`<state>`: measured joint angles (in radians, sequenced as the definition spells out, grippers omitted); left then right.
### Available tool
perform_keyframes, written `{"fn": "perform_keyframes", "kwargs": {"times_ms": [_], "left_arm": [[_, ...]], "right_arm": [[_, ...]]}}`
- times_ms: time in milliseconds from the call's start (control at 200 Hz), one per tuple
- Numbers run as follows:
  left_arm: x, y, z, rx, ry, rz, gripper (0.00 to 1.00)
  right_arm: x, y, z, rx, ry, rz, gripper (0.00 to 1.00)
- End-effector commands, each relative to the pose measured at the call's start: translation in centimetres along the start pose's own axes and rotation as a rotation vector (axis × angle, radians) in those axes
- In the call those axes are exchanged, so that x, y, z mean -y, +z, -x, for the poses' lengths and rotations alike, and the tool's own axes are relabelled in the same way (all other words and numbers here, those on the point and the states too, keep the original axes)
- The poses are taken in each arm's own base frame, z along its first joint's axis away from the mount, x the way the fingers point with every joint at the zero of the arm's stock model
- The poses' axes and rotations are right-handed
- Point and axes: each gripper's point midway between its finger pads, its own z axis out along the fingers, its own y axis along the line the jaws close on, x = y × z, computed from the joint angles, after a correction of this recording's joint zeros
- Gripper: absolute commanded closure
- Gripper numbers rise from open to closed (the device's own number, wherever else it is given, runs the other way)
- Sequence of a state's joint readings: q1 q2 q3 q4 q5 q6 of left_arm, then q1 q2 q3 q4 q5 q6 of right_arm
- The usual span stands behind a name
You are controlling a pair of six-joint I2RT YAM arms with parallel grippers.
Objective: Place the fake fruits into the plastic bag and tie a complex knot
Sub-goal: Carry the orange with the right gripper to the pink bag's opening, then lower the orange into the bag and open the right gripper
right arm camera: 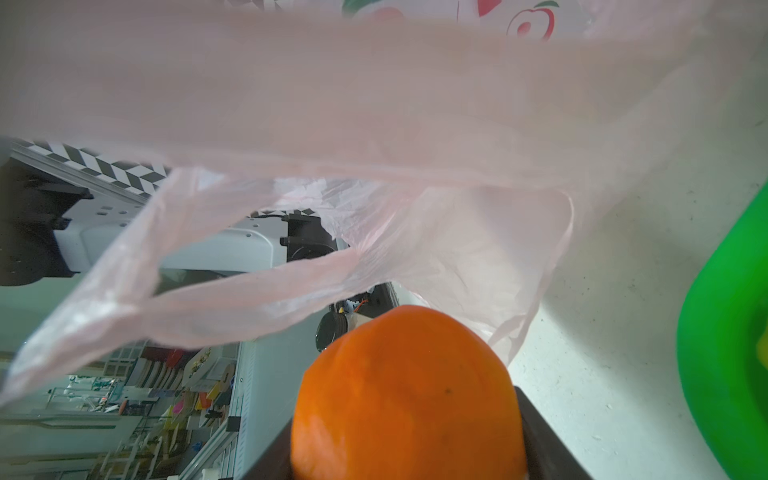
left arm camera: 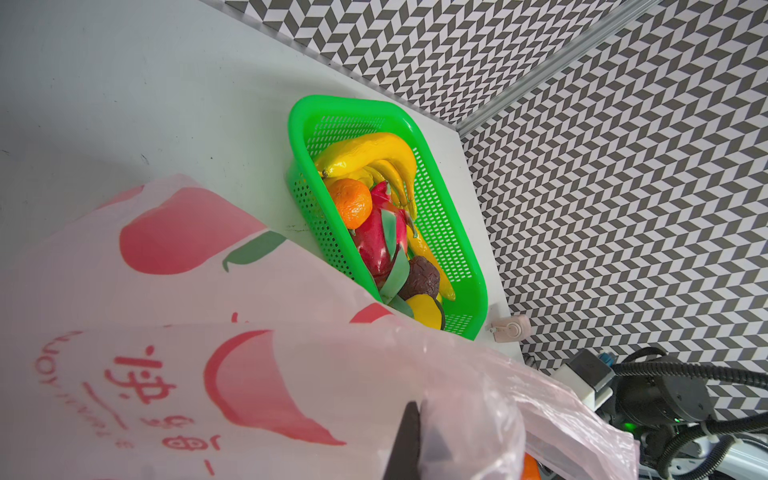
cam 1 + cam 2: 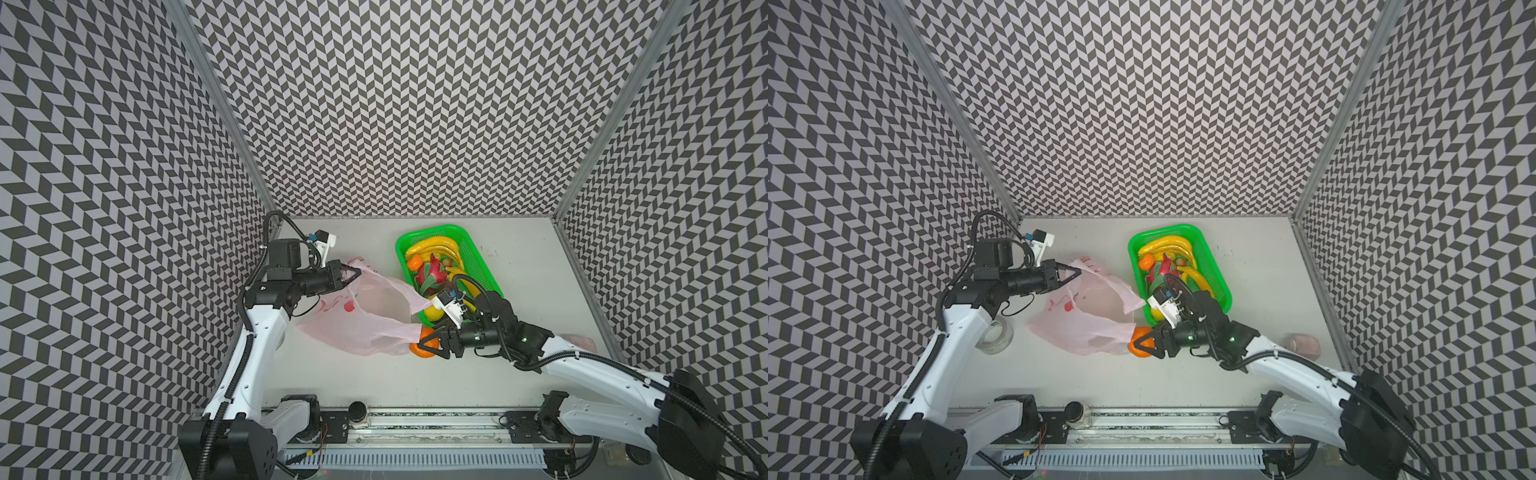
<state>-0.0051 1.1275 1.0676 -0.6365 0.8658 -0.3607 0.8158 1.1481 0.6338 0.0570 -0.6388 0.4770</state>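
Left tool (image 3: 352, 275) is clamped shut on the far-left rim of the plastic bag (image 3: 370, 320). It holds that edge up off the tabletop (image 3: 523, 266), and the mouth gapes toward the right. On the right, the right tool (image 3: 428, 343) has its jaws partway open around an orange (image 3: 422, 352), pinching it from both sides. The fruit sits right at the bag's near-right corner, up against the pale-pink film. Whether it is past the opening, I cannot tell. In the right wrist view a loose handle drapes just ahead of it. Just beyond, to the bag's far right, the green basket (image 3: 441, 228) holds the rest: bananas (image 3: 432, 246), dragon fruit (image 3: 430, 271), a smaller orange (image 3: 414, 262) and a dark brown ball (image 2: 422, 276).
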Motion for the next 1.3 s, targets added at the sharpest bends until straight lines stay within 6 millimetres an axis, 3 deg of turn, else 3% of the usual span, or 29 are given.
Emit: {"fn": "perform_keyframes", "kwargs": {"times_ms": [0,335,591,761,936,1071,1297], "left_arm": [[0.6,-0.2,-0.2,0.004,0.014,-0.009,1.00],[2.5,-1.0,-0.4,-0.004,0.044,-0.060,1.00],[4.1,-1.2,-0.5,-0.007,0.050,-0.104,1.00],[5.3,-1.4,-0.5,-0.002,0.042,-0.148,1.00],[6.5,-1.3,-0.5,0.013,0.025,-0.221,1.00],[6.1,-1.0,-0.7,0.010,0.015,-0.216,1.00],[5.5,-0.6,-0.8,0.010,0.003,-0.198,1.00]], "right_arm": [[-2.5,0.4,4.5,0.139,-0.089,0.060,0.47],[-3.0,1.7,11.2,0.278,-0.144,0.015,0.46],[-3.3,1.2,15.5,0.387,-0.164,-0.021,0.44],[-1.5,1.6,16.3,0.364,-0.159,-0.125,0.44],[-0.2,2.6,15.7,0.324,-0.149,-0.151,0.43],[1.4,3.2,15.0,0.279,-0.147,-0.212,0.40],[2.2,2.9,15.0,0.267,-0.155,-0.264,0.30]]}}
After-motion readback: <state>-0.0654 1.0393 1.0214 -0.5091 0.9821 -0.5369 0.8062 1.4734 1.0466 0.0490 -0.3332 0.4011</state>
